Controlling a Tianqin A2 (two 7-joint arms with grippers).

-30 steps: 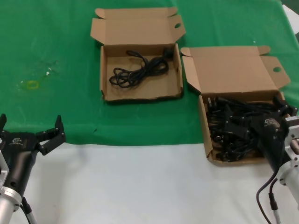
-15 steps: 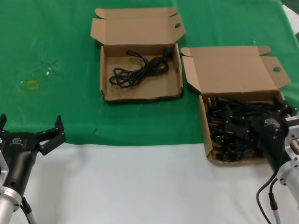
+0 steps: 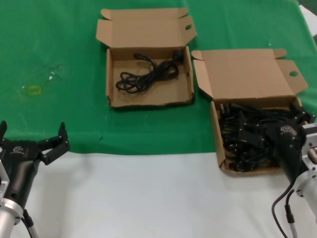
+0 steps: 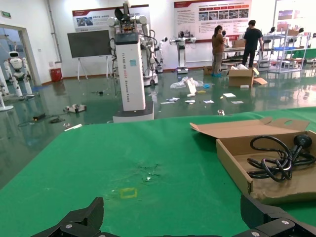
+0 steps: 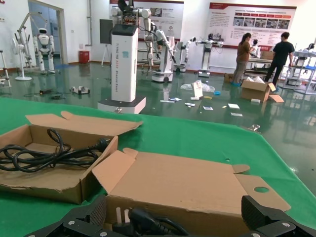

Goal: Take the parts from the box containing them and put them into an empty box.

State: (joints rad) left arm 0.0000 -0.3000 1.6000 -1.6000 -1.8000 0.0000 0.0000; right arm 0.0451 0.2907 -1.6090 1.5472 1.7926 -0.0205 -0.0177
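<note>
Head view, left to right. At about 8 o'clock your left gripper waits idle over the white near strip of the tabletop, its jaws spread wide and holding nothing; parked there it stays clear of both boxes. Towards 12 o'clock, on the green cloth, sits the box with the wavy rim, lid panel folded back so the tray is open from above; one black cord already lies looped inside it, so judge this the receiving box, although it is no longer strictly empty. Just beside it, at about 3 o'clock, the box containing the parts stands with its tall lid panel folded back behind and its holed ear flap jutting out sideways; the parts fill it in a tangled black heap. Your right gripper hovers over that heap at the tray's near right corner, placed for the next pick. In the right wrist view its jaws stand wide apart, astride the plugs, with nothing yet clamped.
</note>
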